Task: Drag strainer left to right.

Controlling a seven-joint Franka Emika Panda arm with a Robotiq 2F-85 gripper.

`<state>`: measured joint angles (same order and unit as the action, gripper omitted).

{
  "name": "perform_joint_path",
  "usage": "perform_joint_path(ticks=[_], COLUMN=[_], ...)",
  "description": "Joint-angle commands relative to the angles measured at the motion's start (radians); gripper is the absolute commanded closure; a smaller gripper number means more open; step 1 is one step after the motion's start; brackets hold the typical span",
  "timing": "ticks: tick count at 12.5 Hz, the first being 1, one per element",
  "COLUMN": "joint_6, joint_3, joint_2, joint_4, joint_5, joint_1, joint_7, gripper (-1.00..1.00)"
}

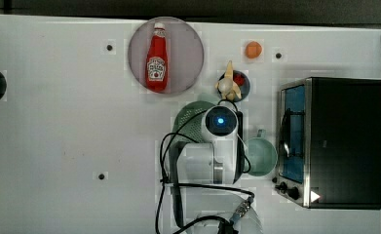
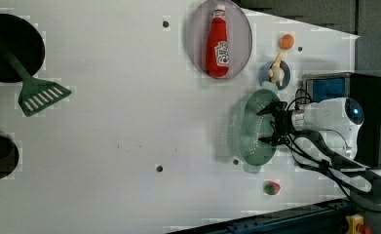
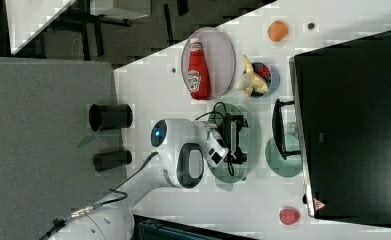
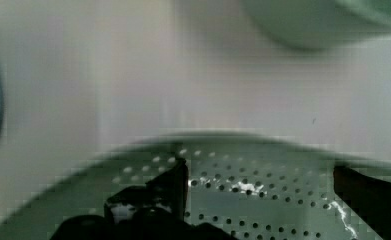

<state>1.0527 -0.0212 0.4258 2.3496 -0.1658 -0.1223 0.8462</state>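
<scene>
The strainer (image 1: pixel 190 117) is a pale mint-green oval bowl with rows of tiny holes, lying on the white table beside the toaster oven. The arm's wrist covers much of it in the top view. In the left view the strainer (image 2: pixel 244 131) lies under my gripper (image 2: pixel 271 125), whose two black fingers stand wide apart over the bowl's inside. The wrist view shows the perforated inner wall of the strainer (image 4: pixel 263 225) with my gripper (image 4: pixel 258 187) open, a finger at either side and nothing pinched between them. In the right view the gripper (image 3: pixel 243 140) hangs over the strainer (image 3: pixel 254 150).
A teal mug (image 1: pixel 261 156) stands between the strainer and the toaster oven (image 1: pixel 334 141). Close by are a small bowl with a banana (image 1: pixel 232 83), a ketchup bottle (image 1: pixel 156 58) on a grey plate (image 1: pixel 188 53), and an orange (image 1: pixel 253 49). A spatula (image 2: pixel 37 95) lies far off.
</scene>
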Motion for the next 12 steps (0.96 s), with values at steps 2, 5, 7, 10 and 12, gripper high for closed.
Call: perform_joint_path(ticks=[2,5,7,10,12], joint_6=[0.013,-0.004,-0.072,-0.26,-0.472], joint_3=[-0.021,0.005,0.044,0.099,0.114], joint_2=[-0.013,-0.067,-0.146,-0.301,-0.402], joint_4=[-0.011,-0.009,-0.015,-0.066,-0.141], joint_5=[-0.001,0.001,0.003,0.003,0.005], joint_1=[-0.021,-0.021,-0.021,-0.021,-0.021], joint_7=[-0.126,-0.336,-0.377,-0.379,-0.412], gripper=[-1.0,-1.0,-1.0,-1.0,-1.0])
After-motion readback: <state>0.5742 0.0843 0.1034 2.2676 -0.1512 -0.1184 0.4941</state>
